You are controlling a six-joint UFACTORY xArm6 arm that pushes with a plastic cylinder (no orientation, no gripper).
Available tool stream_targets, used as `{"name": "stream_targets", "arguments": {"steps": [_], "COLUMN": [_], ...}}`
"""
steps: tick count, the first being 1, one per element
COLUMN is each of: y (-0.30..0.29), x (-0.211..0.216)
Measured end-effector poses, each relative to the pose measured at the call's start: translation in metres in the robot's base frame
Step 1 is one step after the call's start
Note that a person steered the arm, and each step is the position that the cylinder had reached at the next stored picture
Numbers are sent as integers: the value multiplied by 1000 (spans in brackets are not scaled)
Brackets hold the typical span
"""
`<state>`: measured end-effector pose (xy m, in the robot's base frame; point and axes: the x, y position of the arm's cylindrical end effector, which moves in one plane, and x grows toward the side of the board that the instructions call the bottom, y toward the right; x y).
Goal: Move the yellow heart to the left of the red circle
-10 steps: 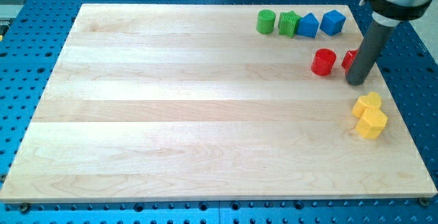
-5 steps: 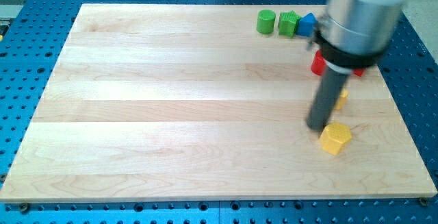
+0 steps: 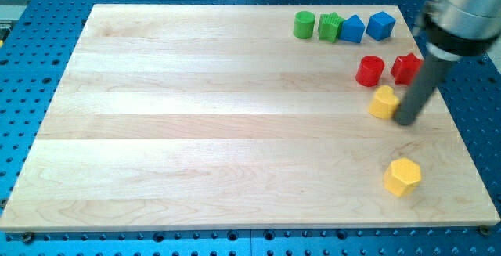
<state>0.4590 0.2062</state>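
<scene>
The yellow heart (image 3: 383, 102) lies on the wooden board (image 3: 196, 123), just below and slightly right of the red circle (image 3: 369, 70). My tip (image 3: 406, 120) rests on the board right against the heart's right side. The rod rises toward the view's top right, where the arm is blurred.
A red block (image 3: 405, 68) sits right of the red circle, partly behind the rod. A yellow hexagon (image 3: 402, 177) lies near the view's bottom right. Along the top edge stand a green cylinder (image 3: 304, 25), a green star-like block (image 3: 330, 27) and two blue blocks (image 3: 352, 29) (image 3: 380, 25).
My tip moved from left of the yellow blocks to the right side of the heart. The heart now lies farther up and left, the hexagon farther down and right.
</scene>
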Motion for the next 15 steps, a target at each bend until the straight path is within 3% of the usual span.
{"name": "stream_targets", "arguments": {"steps": [1,3,4,5,6,8,9,10,11,12,13,14,15], "y": [-41,-107,-114,-89,-111,-83,-82,-39,-52,-59,-59,48,92], "x": [-18,19,-45,-59,-15,-56,-33,-17,-52,-49,7,25,111]}}
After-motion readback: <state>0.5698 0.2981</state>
